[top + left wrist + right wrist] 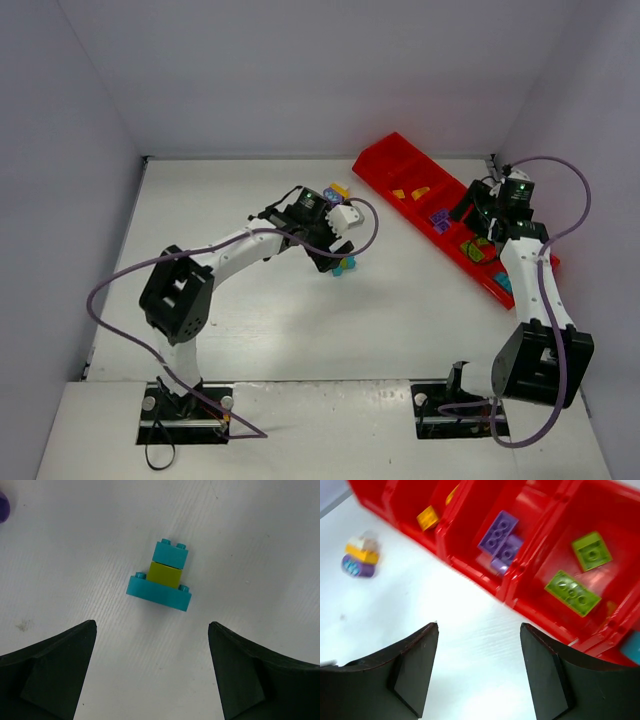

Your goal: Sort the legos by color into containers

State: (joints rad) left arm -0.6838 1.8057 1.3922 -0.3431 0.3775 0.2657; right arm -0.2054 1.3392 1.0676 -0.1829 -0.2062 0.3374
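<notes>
**Top view.** The red tray (385, 160) lies slantwise at the upper right of the frame, on the white surface (230, 200). The right arm (535, 290) reaches over the tray's lower end. The left arm (250, 245) stretches to mid-frame, its head above a small stack of bricks (345, 267). A yellow-and-purple clump (338, 190) sits loose on the surface just up-frame of that head.

**Left wrist.** The left fingers (55, 670) stand wide apart in the lower corners with nothing between them. The stack of bricks lies up-frame of the gap, roughly centred and clear of both fingers. It is a wide cyan brick, then a lime one, then a smaller cyan one. The head looks lined up to come down around it. Because the stack mixes two colours, it would probably have to be pulled apart before it can be sorted. A purple sliver (2, 507) shows at the upper left edge, too little to identify.

**Right wrist.** The right fingers (415, 670) are parted and empty, over bare surface beside the tray's near wall. Each compartment holds one colour:
- An orange-yellow brick (427, 517) at upper left.
- Purple bricks (500, 535) in the middle.
- Lime bricks (572, 592) at the right.
- A cyan corner (632, 647) at the far right edge.

The clump shows blurred at the left. This hand looks free to fetch more bricks.
</notes>
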